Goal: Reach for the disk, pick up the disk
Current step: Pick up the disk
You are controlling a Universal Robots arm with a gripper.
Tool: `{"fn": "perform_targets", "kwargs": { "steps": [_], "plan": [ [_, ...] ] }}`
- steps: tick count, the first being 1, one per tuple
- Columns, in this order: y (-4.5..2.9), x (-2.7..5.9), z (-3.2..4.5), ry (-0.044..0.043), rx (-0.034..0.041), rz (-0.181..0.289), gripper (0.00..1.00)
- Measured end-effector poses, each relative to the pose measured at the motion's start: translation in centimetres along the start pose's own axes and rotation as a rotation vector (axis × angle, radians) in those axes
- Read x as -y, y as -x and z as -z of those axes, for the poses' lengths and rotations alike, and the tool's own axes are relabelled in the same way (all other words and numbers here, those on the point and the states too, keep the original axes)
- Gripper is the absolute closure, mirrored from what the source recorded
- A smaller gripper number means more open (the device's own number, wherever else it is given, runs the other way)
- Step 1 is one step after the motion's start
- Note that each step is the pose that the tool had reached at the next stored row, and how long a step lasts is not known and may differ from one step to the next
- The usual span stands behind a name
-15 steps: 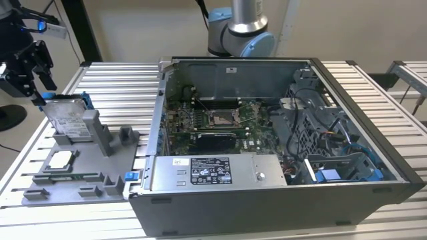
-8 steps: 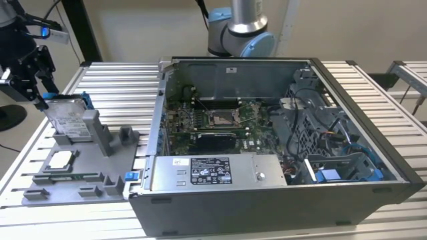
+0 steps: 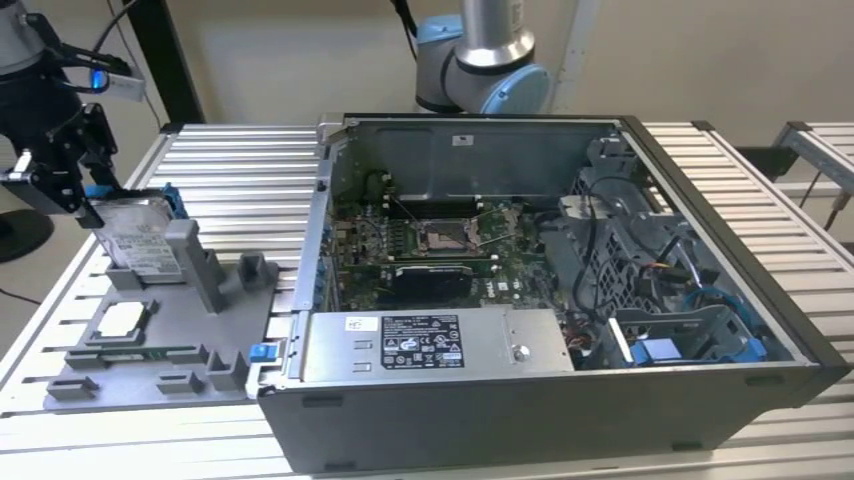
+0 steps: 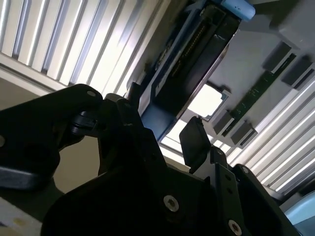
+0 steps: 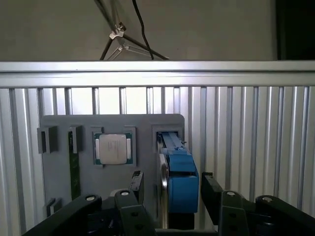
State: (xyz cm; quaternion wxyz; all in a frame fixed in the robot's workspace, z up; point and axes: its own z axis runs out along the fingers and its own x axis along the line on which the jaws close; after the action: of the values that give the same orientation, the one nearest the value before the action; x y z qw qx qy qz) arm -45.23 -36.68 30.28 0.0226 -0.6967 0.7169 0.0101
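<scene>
**Gripper open astride the disk: centre it before you close**

Your disk (image 3: 134, 235) stands on edge in a slot at the far end of the grey tray (image 3: 127, 378), leaning slightly, with its label face showing in the exterior view. In the first wrist view you meet it edge-on, with the blue bracket (image 5: 180, 179) on the edge nearest the camera.

The gripper (image 5: 172, 186) straddles it, jaws apart and holding nothing. One finger (image 5: 209, 189) stands on each side, and daylight shows between each finger and the disk. That gap looks narrower on one side than the other, so I judge you are slightly off centre. Shift across until the gaps match. Otherwise the first pad to land will likely shove the disk against the slot wall.

Aim the pads at the flat metal faces rather than the plastic bracket, which may flex. Match the wrist to the disk's lean so the pads land flat.

The chip (image 5: 113, 148) lies flat in its pocket just beside the slot, so keep the fingers clear of it. The case (image 3: 534, 405) sits well apart, toward the exterior view's right.
</scene>
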Motion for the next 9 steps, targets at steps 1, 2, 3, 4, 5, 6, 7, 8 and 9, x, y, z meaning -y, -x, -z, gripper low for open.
{"fn": "perform_targets", "kwargs": {
  "steps": [1,2,3,4,5,6,7,8,9],
  "plan": [
    [0.0,0.04,-0.18,0.0001,0.0,0.0,0.0],
    [-0.01,0.09,-0.35,0.0001,0.0,0.0,0.0],
    [-0.01,0.14,-0.52,0.0,0.0,0.0,0.0],
    [-0.01,0.18,-0.67,0.0001,0.0,0.0,0.0],
    [-0.02,0.21,-0.83,0.0002,-0.0001,0.0,0.0],
    [-0.01,0.24,-0.97,0.0002,0.0,0.0,0.0],
    [0.03,0.25,-1.09,0.0003,0.0,0.0,0.0],
    [0.1,0.25,-1.19,0.0007,-0.0001,0.0,0.0],
    [0.17,0.25,-1.31,0.0007,-0.0001,0.0,0.0]
  ]
}}
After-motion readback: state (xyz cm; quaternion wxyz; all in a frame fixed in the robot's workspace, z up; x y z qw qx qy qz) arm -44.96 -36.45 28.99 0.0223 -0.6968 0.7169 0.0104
